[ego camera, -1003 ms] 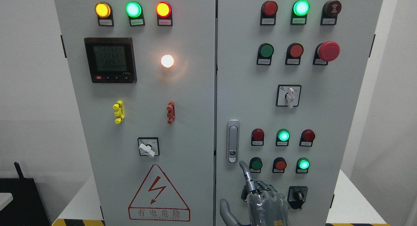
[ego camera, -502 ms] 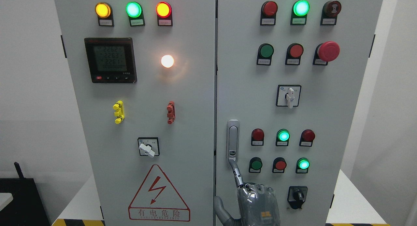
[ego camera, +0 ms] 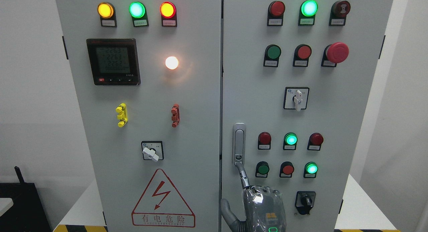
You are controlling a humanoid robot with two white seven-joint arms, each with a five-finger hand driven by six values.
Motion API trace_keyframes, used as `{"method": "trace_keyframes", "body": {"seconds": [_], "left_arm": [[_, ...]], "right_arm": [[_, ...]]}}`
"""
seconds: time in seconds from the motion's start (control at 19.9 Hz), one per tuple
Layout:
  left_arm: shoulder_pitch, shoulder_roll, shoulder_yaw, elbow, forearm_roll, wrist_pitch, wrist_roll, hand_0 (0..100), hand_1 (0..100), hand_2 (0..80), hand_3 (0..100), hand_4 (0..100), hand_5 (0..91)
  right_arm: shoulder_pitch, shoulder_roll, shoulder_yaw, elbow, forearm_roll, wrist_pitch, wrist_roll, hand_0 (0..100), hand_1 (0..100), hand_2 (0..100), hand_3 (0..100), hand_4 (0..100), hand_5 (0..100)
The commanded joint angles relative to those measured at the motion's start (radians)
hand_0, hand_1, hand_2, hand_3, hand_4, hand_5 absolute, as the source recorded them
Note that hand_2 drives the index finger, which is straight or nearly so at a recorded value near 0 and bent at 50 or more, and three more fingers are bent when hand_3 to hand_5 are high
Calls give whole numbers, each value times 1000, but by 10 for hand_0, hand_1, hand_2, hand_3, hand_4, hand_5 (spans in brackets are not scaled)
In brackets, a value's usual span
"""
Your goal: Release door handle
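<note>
Left door (ego camera: 194, 101): meter (ego camera: 113, 61) lit, bottom readout digits differ from half a second ago. White lamp (ego camera: 172, 62) on. Warning triangle (ego camera: 163, 200) low on the door. Nothing else on this door has changed.

Door handle (ego camera: 238, 143): silver, slim, on the right door (ego camera: 254, 91) at its left edge, just right of the seam between the doors, about level with the rows of small buttons. Long axis vertical; it lies flush against the panel, with the lock end pointing down.

Right hand (ego camera: 264, 205): comes up from the bottom edge, right of the middle, back of the hand toward the camera. Its index finger (ego camera: 243, 175) is stretched up and to the left, tip touching the handle's lower end. The other fingers are folded down at the knuckles and the thumb (ego camera: 229, 212) sticks out low on the left. Nothing is gripped, and contact is by one fingertip only.

Change: a second ago the fingertip stood lower and to the right of the handle, clear of it. Half a second ago it had reached the lower end. Now it sits at almost the same spot and the hand has barely shifted. A small green light now shows at the wrist, at the bottom edge.

Black rotary switch (ego camera: 305, 202): just right of the hand, apart from it.
</note>
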Motion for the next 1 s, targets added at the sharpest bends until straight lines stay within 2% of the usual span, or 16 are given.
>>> {"method": "trace_keyframes", "body": {"seconds": [0.0, 0.35, 0.5, 0.95], "left_arm": [[-15, 0, 0, 23, -29, 0, 0, 120, 389, 0, 0, 0, 0], [-15, 0, 0, 23, -28, 0, 0, 120, 389, 0, 0, 0, 0], [-15, 0, 0, 23, -29, 0, 0, 120, 389, 0, 0, 0, 0], [-15, 0, 0, 23, -28, 0, 0, 120, 389, 0, 0, 0, 0]], "right_arm": [[-7, 0, 2, 13, 2, 6, 2, 370, 406, 0, 1000, 1000, 992], [-8, 0, 0, 13, 2, 6, 4, 372, 404, 0, 1000, 1000, 992], [-19, 0, 2, 13, 2, 6, 36, 372, 404, 0, 1000, 1000, 992], [-19, 2, -6, 15, 2, 7, 36, 374, 396, 0, 1000, 1000, 992]]}}
